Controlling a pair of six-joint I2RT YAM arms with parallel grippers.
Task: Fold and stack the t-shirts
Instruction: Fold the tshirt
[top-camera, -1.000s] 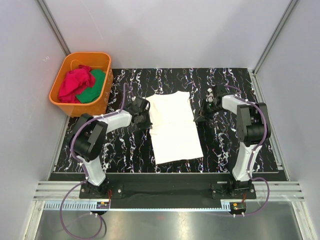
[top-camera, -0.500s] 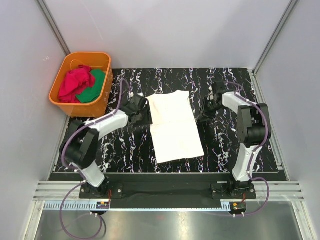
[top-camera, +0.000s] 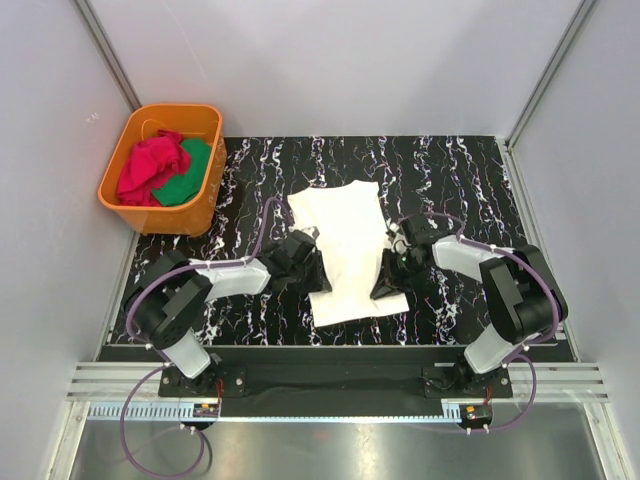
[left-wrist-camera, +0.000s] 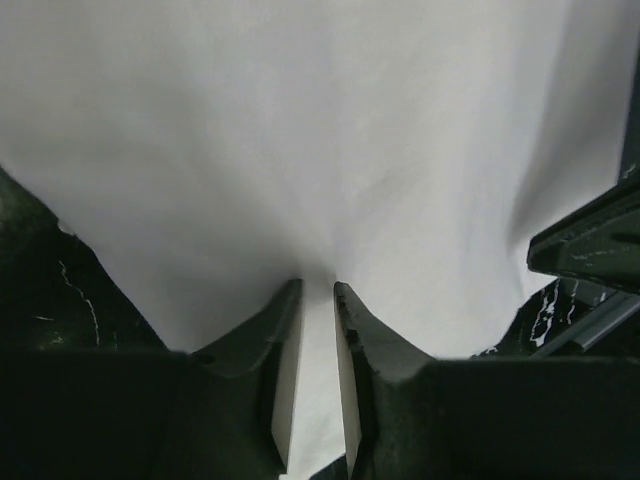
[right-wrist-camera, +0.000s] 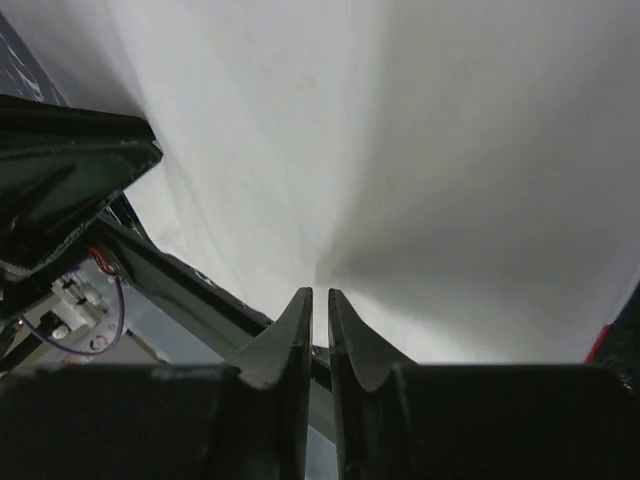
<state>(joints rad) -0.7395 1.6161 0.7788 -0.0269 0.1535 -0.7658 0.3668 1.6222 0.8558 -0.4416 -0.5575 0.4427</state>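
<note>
The cream-white t-shirt (top-camera: 340, 225) lies folded lengthwise on the black marbled mat (top-camera: 460, 170); its chest print is hidden. My left gripper (top-camera: 313, 268) is at the shirt's near left edge and is slightly open over the cloth. In the left wrist view white cloth (left-wrist-camera: 300, 130) shows beneath the nearly closed fingers of the gripper (left-wrist-camera: 318, 290). My right gripper (top-camera: 386, 280) is at the near right edge, over the cloth (right-wrist-camera: 420, 150), with its jaws (right-wrist-camera: 320, 295) almost touching. The near end of the shirt lies flat between the grippers. A red shirt (top-camera: 150, 165) lies crumpled in the tub.
The orange plastic tub (top-camera: 205, 205) stands at the far left off the mat, holding the red shirt and a green cloth (top-camera: 190, 175). Grey walls enclose the mat on three sides. A metal rail (top-camera: 330, 380) runs along the near edge.
Both grippers have moved from the shirt's far sides toward its near end and are over its edges. The shirt's near part has stayed as it was.
</note>
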